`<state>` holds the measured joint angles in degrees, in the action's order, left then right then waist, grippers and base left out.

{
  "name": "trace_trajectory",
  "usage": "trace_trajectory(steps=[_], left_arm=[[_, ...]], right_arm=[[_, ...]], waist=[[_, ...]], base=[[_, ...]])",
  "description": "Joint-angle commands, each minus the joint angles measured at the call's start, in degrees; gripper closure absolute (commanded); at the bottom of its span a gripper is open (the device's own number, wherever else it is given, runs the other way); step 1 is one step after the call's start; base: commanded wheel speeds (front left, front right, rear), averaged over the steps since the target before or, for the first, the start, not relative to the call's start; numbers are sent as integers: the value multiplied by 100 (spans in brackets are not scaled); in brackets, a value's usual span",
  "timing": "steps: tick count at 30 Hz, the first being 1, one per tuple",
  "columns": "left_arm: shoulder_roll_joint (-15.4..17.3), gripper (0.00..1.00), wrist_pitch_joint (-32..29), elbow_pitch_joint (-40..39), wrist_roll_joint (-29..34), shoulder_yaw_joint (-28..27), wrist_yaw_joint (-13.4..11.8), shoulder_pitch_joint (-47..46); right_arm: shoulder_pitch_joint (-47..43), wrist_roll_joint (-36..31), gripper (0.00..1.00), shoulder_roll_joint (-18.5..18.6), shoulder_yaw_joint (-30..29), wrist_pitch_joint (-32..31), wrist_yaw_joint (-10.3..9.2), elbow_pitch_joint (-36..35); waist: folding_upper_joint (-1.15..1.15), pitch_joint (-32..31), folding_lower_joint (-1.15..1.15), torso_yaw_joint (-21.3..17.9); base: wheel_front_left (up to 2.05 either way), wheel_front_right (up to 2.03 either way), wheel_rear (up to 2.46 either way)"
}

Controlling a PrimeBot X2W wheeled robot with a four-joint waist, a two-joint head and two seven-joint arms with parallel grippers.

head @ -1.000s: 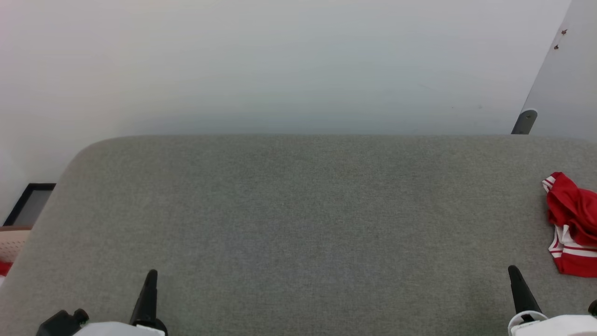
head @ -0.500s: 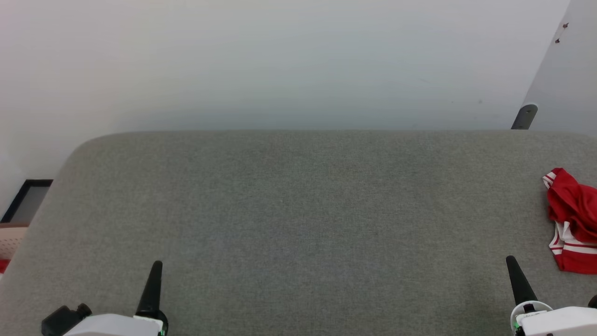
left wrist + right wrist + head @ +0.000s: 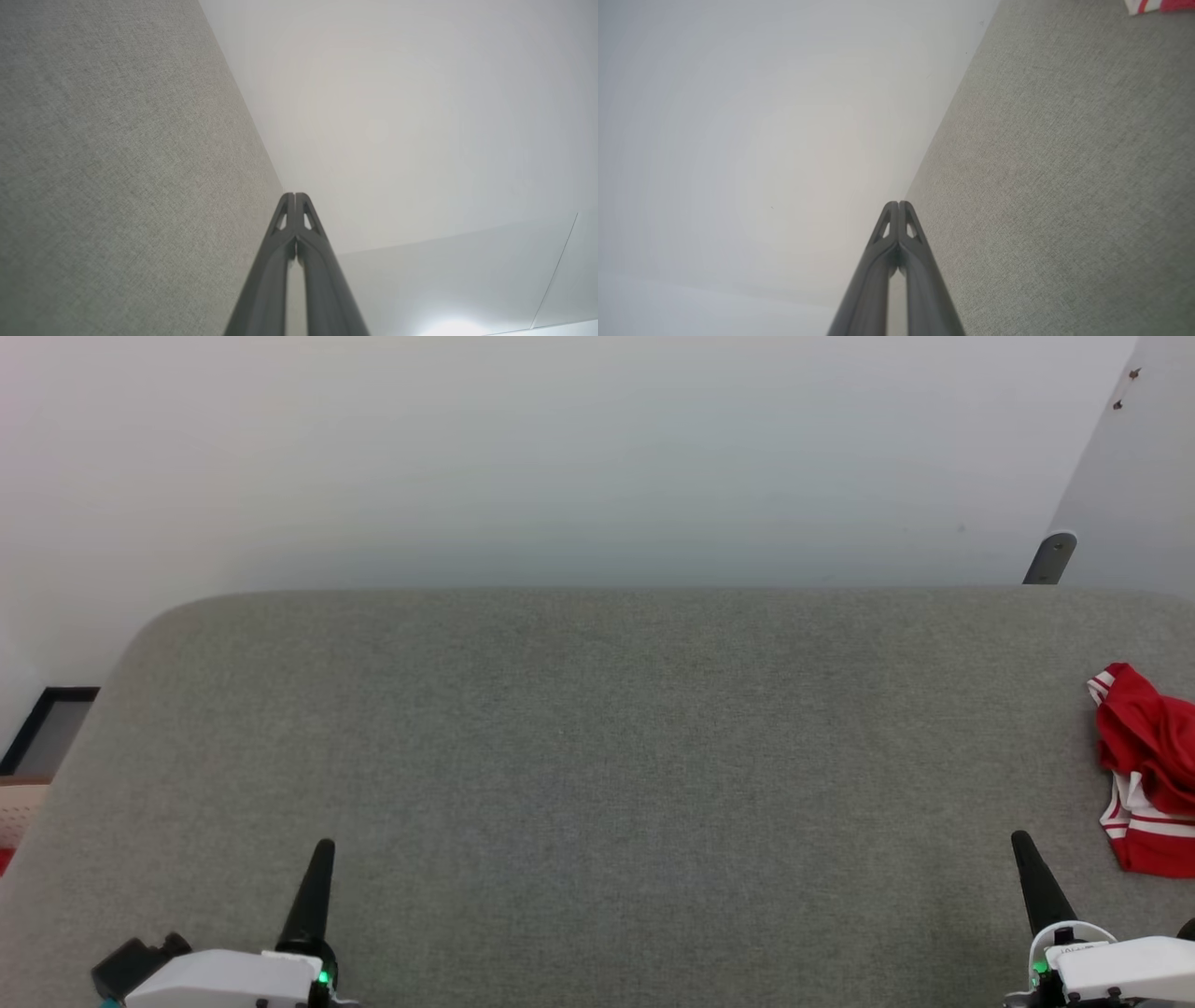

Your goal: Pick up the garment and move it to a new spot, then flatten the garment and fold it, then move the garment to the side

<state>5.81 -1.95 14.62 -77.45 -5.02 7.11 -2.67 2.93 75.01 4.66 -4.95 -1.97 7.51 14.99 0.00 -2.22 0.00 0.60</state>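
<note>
Red garment (image 3: 1146, 747) with red-and-white striped trim; grey fabric surface (image 3: 597, 756).

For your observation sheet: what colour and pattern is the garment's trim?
Red and white stripes on the garment, clearest in the head view.

Perhaps a grey cushion (image 3: 597, 756); white wall (image 3: 560, 457).

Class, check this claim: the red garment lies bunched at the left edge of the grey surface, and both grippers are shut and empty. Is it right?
No. The garment lies bunched at the right edge of the surface, as the head view shows. The left gripper and right gripper are indeed shut and empty.
</note>
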Motion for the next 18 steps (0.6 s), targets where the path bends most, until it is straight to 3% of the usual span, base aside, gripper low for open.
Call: trace_trajectory(steps=[1, 18], left_arm=[[-6, 100, -26, -47, -117, -32, 36, -109], [-143, 100, -238, -55, -770, -93, 48, -236]], right_arm=[[118, 160, 100, -15, -24, -32, -2, -49], [244, 912, 100, -97, -99, -240, -3, -78]], waist=[[0, 10, 0, -3], [0, 107, 0, -27]], base=[[0, 0, 0], [0, 0, 0]])
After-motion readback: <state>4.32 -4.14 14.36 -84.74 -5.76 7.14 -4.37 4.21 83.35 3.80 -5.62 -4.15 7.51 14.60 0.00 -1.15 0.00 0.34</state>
